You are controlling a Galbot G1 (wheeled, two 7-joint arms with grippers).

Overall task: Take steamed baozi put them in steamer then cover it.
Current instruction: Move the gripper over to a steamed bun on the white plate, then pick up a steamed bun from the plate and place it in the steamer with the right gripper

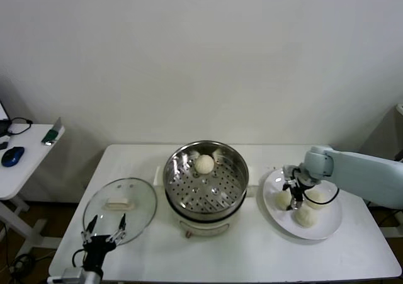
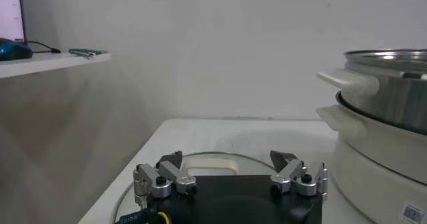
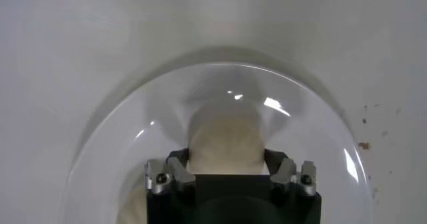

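Observation:
The steamer (image 1: 173,170), a shiny perforated steel basket on a white cooker base, stands mid-table with one cream baozi (image 1: 204,164) at its far side. On the white plate (image 1: 327,230) to the right lie three more baozi, two of them showing clearly (image 1: 315,198) (image 1: 306,216). My right gripper (image 1: 295,200) is down among them. In the right wrist view its fingers (image 3: 175,162) are on both sides of a baozi (image 3: 225,139), and the right gripper (image 3: 225,160) is closing around it. My left gripper (image 1: 104,224) (image 2: 228,162) hovers open over the near edge of the glass lid (image 1: 119,205) (image 2: 213,157), which lies flat to the left of the steamer.
The steamer's white side handle (image 2: 340,79) juts toward the lid. A small side table (image 1: 25,164) with a blue mouse (image 1: 12,156) stands at far left. A wall closes off the back of the table.

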